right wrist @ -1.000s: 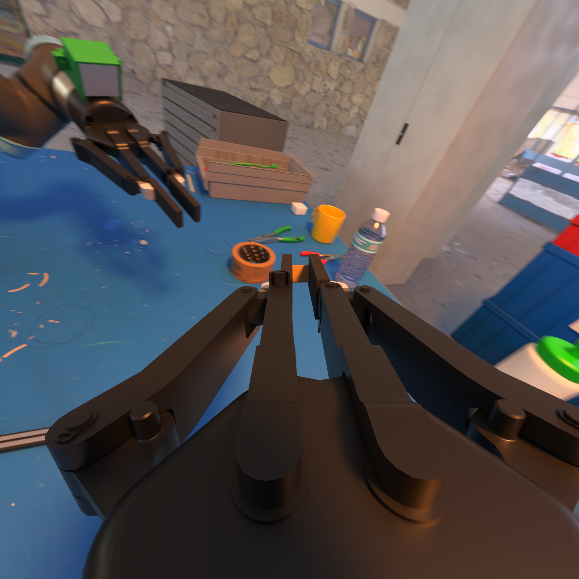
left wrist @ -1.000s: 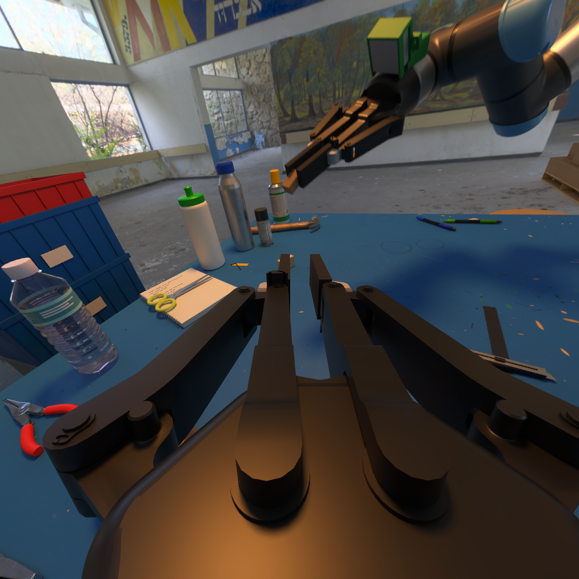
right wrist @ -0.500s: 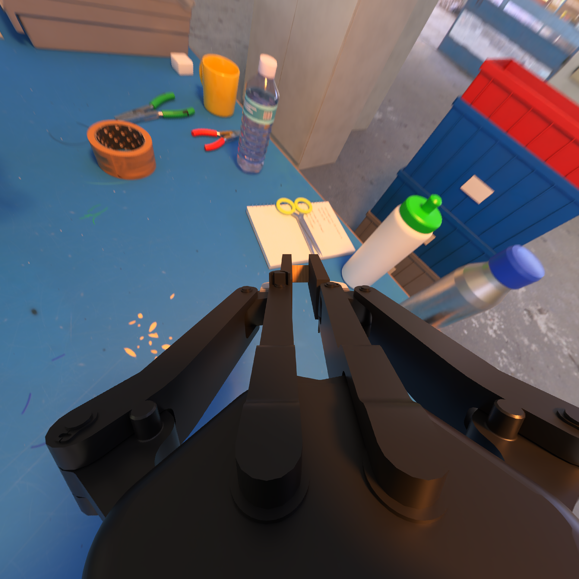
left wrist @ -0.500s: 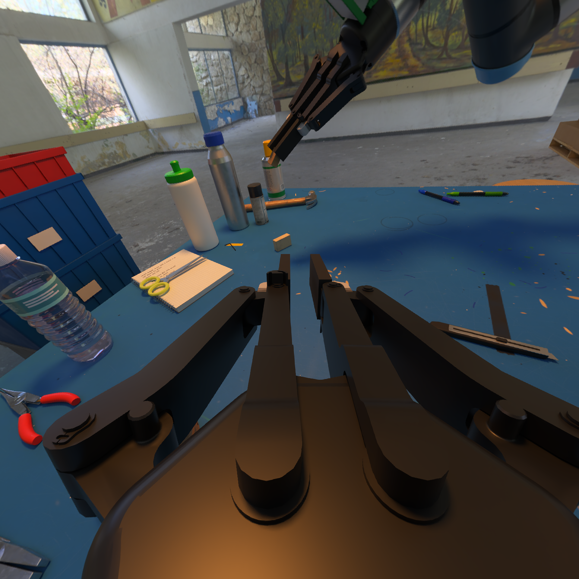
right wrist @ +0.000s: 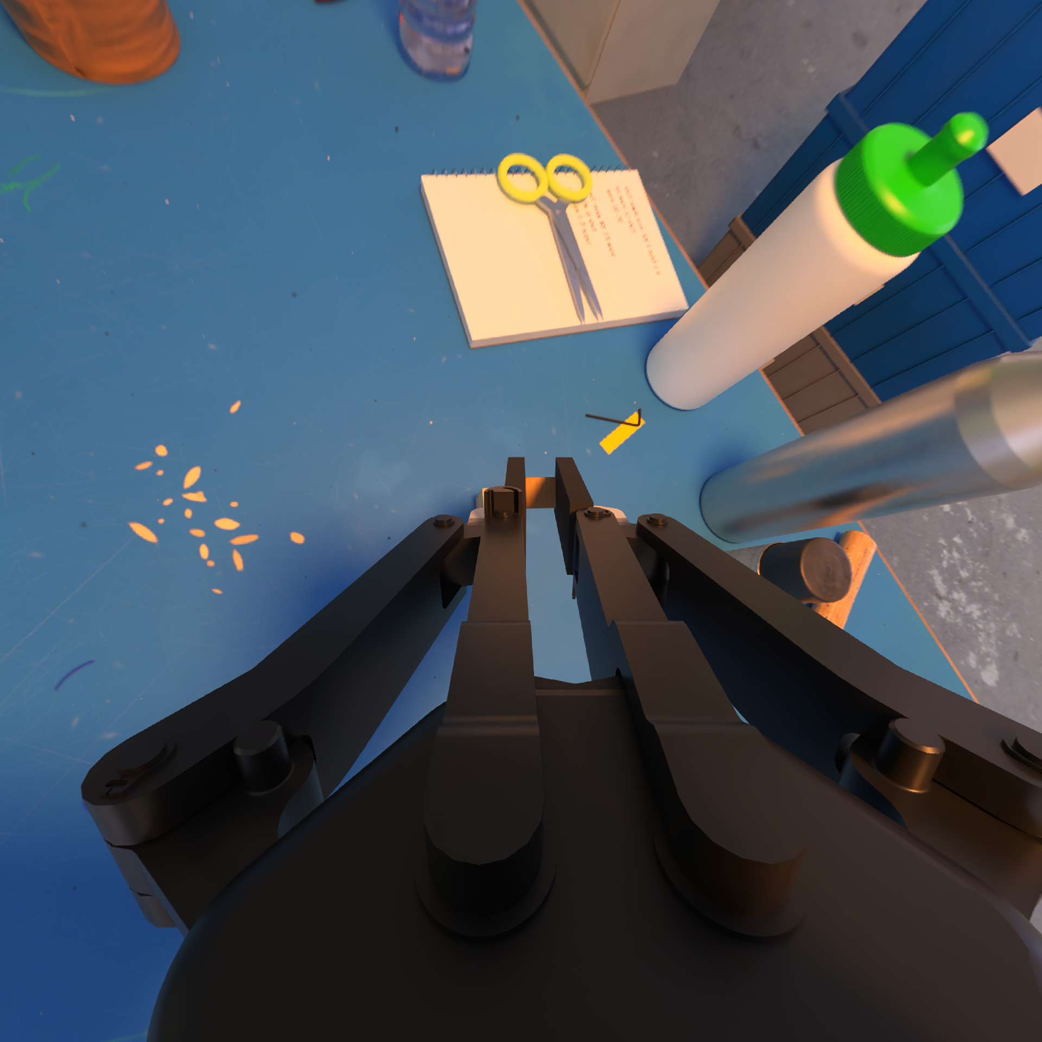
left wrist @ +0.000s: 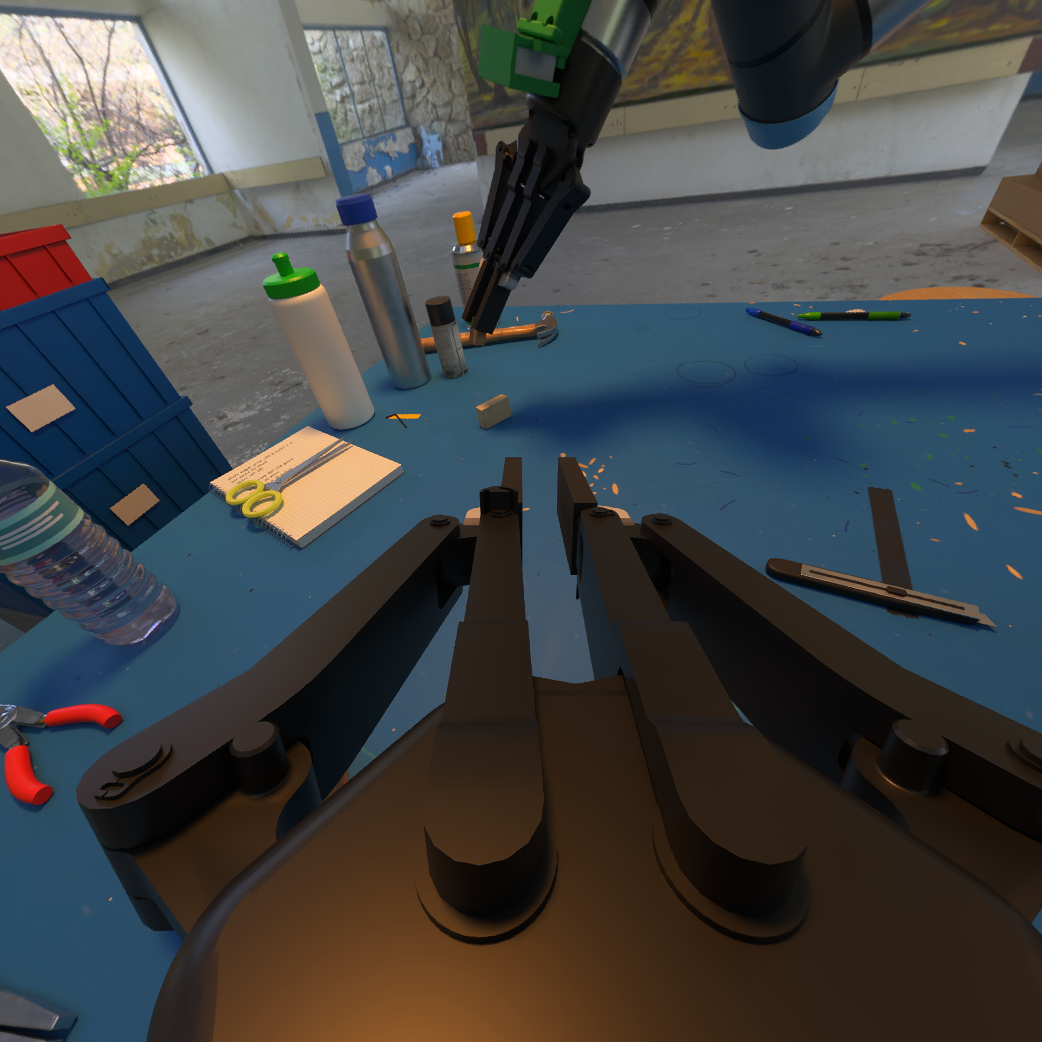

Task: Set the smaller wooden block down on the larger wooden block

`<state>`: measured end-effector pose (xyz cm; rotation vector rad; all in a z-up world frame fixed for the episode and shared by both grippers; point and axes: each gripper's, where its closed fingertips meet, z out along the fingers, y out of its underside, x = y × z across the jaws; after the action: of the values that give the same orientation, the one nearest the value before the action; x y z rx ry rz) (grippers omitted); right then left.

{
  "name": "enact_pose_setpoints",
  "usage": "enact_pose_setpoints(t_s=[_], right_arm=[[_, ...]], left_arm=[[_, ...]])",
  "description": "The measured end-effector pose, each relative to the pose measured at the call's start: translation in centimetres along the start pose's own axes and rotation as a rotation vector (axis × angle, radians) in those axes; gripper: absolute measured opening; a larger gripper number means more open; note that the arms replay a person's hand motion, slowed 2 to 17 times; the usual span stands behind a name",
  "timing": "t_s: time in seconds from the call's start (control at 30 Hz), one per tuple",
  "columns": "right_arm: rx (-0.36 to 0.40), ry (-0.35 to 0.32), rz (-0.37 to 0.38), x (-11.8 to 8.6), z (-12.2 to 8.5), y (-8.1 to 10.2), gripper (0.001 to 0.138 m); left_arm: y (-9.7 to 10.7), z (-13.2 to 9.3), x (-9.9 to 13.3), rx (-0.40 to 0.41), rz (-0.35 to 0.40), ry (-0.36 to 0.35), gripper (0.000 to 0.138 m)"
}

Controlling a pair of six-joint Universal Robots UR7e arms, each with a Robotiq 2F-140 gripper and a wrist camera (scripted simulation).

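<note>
The larger wooden block (left wrist: 493, 410) is pale and lies on the blue table (left wrist: 676, 462), a little beyond my left gripper (left wrist: 538, 473). The left gripper's fingers stand nearly together with nothing between them. My right gripper (right wrist: 539, 471) is shut on the smaller wooden block (right wrist: 539, 491), which is brown. In the left wrist view the right gripper (left wrist: 479, 332) points steeply down and holds the small block (left wrist: 478, 338) above the table, up and behind the larger block. The larger block does not show in the right wrist view.
A white green-capped bottle (left wrist: 316, 349), a silver bottle (left wrist: 383, 304), two spray cans (left wrist: 445, 338) and a hammer (left wrist: 507, 335) stand close to the right gripper. A notebook with scissors (left wrist: 316, 485), a water bottle (left wrist: 73, 564), a utility knife (left wrist: 874, 592) and pens (left wrist: 817, 318) lie around.
The right gripper has swung down and left with the small block, from high and level to steeply down over the table near the bottles. The left gripper has tipped down a little.
</note>
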<state>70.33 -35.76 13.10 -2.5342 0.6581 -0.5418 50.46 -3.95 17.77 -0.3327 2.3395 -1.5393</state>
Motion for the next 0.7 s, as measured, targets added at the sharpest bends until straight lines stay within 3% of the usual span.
enact_pose_setpoints(t_s=[0.43, 0.7], right_arm=[[-0.205, -0.1, -0.015, -1.6, 5.7, 2.7, 0.015], [-0.295, -0.149, -0.011, -2.1, 6.4, 3.5, 0.014]], left_arm=[[0.8, 0.7, 0.2, -0.037, -0.002, 0.02, 0.017], [1.3, 0.8, 0.2, -0.046, -0.014, 0.032, 0.017]])
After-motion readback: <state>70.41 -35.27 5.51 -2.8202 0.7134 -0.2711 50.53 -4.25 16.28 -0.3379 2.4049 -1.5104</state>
